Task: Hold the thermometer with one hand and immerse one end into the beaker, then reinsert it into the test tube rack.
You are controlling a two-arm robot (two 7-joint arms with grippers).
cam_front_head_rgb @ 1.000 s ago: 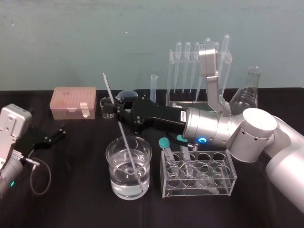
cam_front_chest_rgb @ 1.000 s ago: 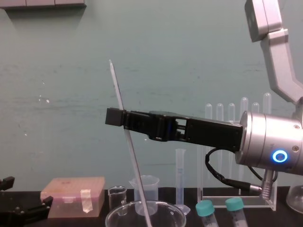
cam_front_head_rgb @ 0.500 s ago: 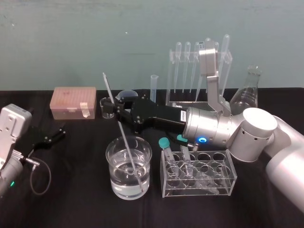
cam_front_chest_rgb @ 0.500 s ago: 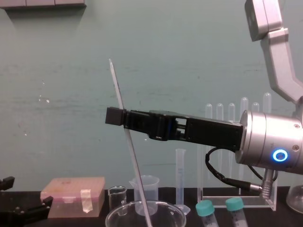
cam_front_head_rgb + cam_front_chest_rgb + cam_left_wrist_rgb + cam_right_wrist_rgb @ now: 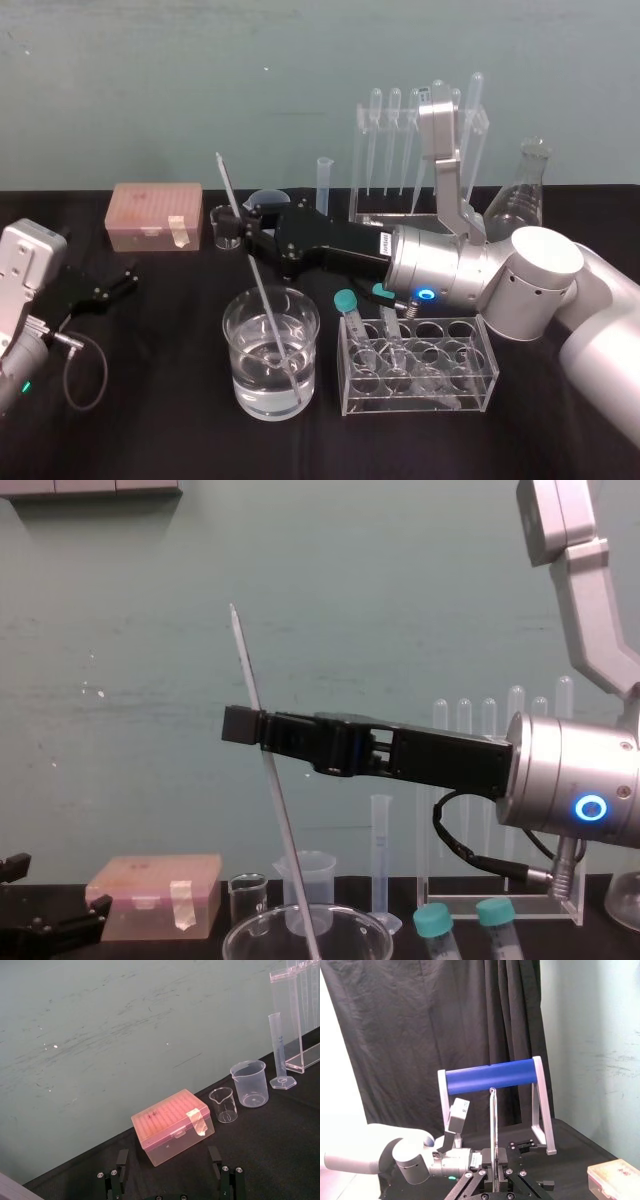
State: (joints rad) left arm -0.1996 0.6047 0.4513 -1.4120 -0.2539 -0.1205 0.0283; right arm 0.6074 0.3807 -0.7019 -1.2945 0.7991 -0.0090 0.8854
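The right gripper's (image 5: 250,228) jaws clamp the thermometer (image 5: 262,290), its lower end sunk in the beaker (image 5: 233,360), so I'd say dipping is done and only the return to the test tube rack (image 5: 362,165) is left, while the left gripper (image 5: 116,283) hovers wide-jawed above the counter (image 5: 160,425).

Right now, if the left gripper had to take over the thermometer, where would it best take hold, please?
Probably the bare upper stretch of the thermometer, above the right gripper, approached from the robot's left. The right gripper clamps its middle and its lower end sits in the beaker, leaving that leaning top free; the open left gripper hovers that side.
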